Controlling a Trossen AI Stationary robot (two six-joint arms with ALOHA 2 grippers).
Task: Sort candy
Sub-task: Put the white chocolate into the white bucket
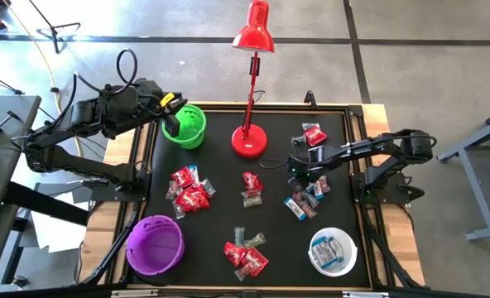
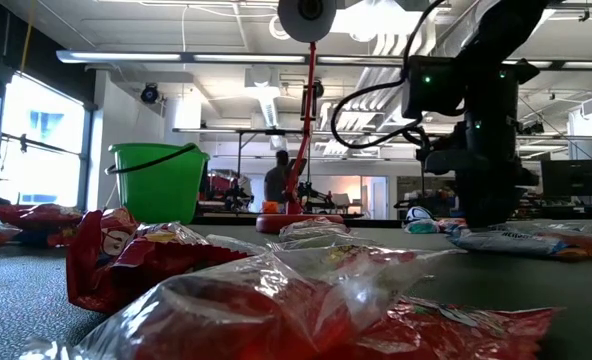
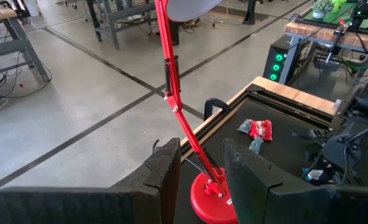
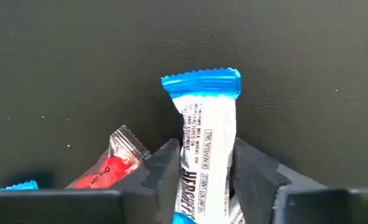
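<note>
Robotics laboratory or workshop: polished concrete floor (image 1: 410,50) with dark seams, metal workbenches (image 3: 119,15), exposed ceiling ducts (image 2: 266,100), a lit computer tower (image 3: 277,62), and a person (image 2: 276,180) beyond the table.

You have three bowls (image 1: 185,126) on the table: one green, one purple, one white. One red lamp (image 1: 249,139) stands at the back. The candy (image 1: 189,190) lies in five loose clusters; single sweets are too small to count.
</note>
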